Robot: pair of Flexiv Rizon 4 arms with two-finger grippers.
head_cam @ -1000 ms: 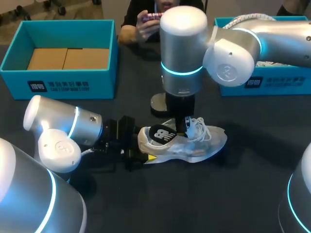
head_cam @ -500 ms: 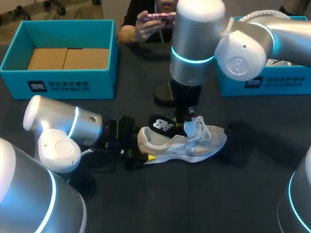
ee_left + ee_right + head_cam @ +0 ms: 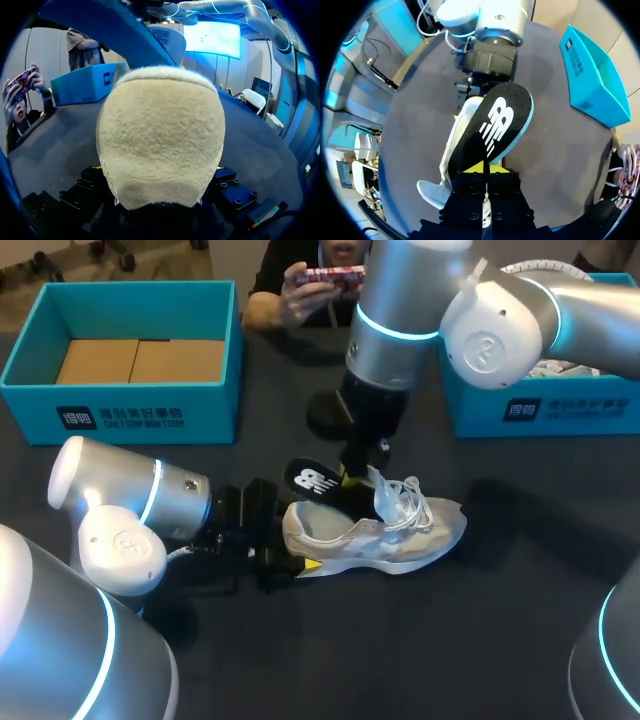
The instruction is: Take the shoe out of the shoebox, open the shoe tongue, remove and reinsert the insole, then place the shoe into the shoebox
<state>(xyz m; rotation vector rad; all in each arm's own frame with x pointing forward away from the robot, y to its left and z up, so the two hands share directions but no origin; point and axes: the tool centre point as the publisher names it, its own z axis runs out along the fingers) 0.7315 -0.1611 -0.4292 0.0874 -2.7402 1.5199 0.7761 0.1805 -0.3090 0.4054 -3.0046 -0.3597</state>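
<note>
a pale grey and white mesh running shoe with loose white laces [image 3: 400,540] lies on its sole on the dark table [image 3: 420,660], well apart from the open teal cardboard shoebox [image 3: 130,405] at the far left, so it is already out of the box. our left arm's fingers [image 3: 310,564] clamp the shoe's beige suede heel from both sides, and we judge this is to hold the shoe steady against a pull. our right arm's fingers [image 3: 347,476] come down from above and pinch one end of the black foam insole with a white logo and teal edge [image 3: 312,482]. the insole slants up over the shoe's opening, mostly clear of it, so we judge the removal step is nearly done. from the right wrist, the insole [image 3: 495,125] stretches ahead of the yellow fingers [image 3: 475,167] towards our left arm, hiding much of the shoe [image 3: 462,117] beneath. the shoe's tongue and laces stand up loosely near the toe end, and the collar gapes open.
</note>
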